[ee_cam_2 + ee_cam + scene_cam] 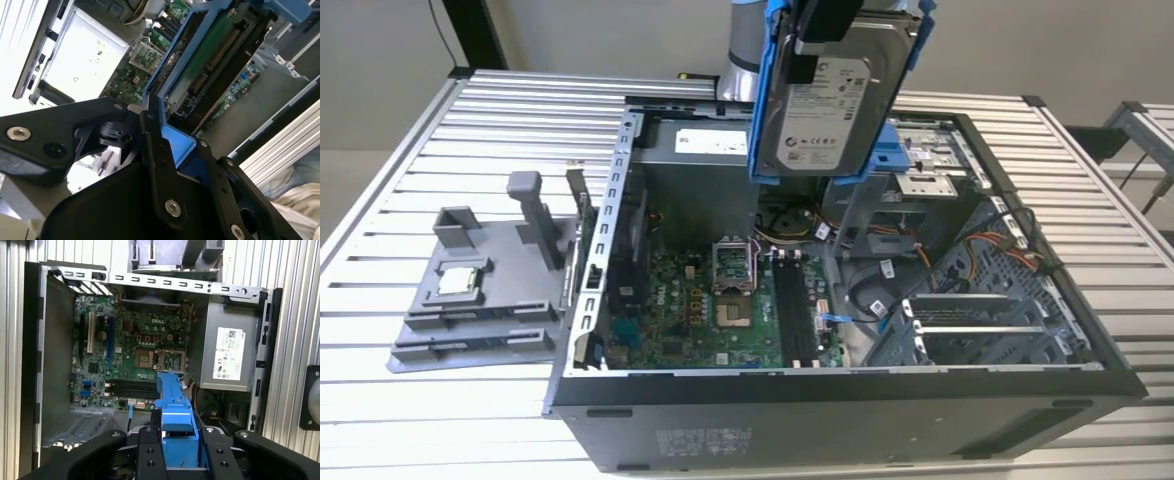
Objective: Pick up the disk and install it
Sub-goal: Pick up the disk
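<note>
The disk [827, 110] hung on edge in the air above the open computer case [854, 410], its white label turned toward the exterior view and its lower end over the far part of the case (touching nothing below it, as far as could be seen). The gripper [179, 442] was closed on it, the black fingers [146, 450] pressed against either side of the blue bracket [172, 400]. Beneath lay the green motherboard [720, 300]. On the slatted table [400, 170], just beside the case toward the exterior view's left, sat a grey fixture [494, 300] carrying a small square chip [460, 281].
</note>
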### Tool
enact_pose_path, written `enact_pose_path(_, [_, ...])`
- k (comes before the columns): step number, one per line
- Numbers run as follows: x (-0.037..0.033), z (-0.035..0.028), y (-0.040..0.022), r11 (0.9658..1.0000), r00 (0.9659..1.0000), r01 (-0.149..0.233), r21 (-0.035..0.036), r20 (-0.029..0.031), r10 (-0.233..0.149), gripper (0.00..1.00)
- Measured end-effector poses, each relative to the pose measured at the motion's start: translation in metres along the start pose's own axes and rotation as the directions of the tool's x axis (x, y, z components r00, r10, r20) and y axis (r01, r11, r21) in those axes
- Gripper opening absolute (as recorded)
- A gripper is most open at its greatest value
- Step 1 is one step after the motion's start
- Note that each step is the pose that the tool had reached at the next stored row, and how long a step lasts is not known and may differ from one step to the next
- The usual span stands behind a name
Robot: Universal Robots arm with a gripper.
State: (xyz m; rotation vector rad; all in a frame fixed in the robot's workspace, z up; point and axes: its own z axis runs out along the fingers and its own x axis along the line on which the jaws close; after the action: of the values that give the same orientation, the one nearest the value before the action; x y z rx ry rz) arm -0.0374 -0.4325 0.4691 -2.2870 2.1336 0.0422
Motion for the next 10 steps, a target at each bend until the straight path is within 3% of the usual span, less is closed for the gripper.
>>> enact_pose_path(10, [0.0185,0.0,-0.0132,1.0,1.0,0.0,0.0,0.0,0.0,0.0])
